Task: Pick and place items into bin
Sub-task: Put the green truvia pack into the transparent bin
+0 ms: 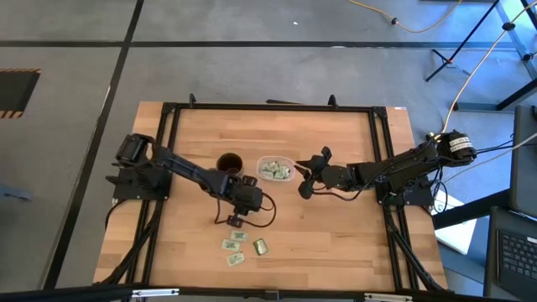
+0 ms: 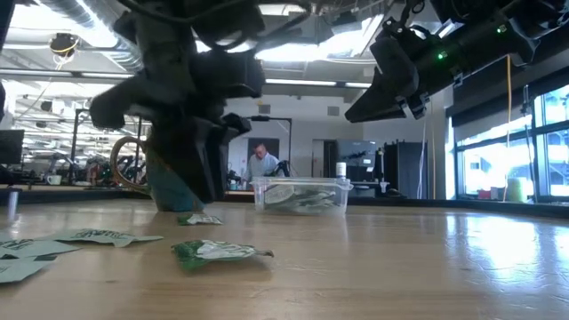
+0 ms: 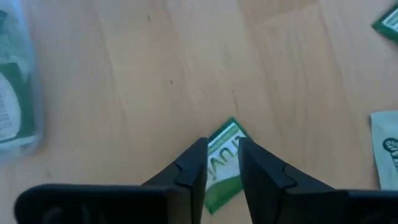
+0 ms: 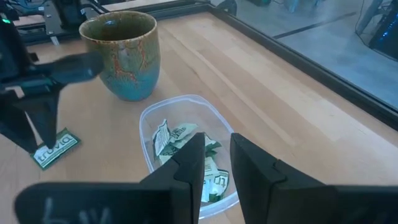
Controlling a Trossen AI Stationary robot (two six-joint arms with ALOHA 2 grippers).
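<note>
A green-and-white packet (image 3: 224, 132) lies flat on the wooden table. My left gripper (image 3: 222, 148) points steeply down over it, open, with one finger on either side; the right wrist view shows the same packet (image 4: 57, 148) under that gripper (image 4: 38, 140). Several more packets (image 1: 236, 248) lie loose toward the near edge. The clear bin (image 1: 274, 158) holds several packets (image 4: 186, 149) and stands right of the brown mug (image 1: 229, 163). My right gripper (image 4: 216, 146) hangs open just above the bin's right side, nothing between its fingers. My left gripper straddles the packet across its width, its fingers (image 3: 198, 155) coming from above and slanting. The packet lies flat on the table between them. I cannot tell whether the fingertips touch it.
The mug (image 4: 121, 53) stands close behind the left gripper, toward the far edge. Loose packets (image 2: 218, 252) lie near the front. A black frame (image 1: 168, 113) runs round the table. A person (image 2: 262, 164) stands in the room far behind the table.
</note>
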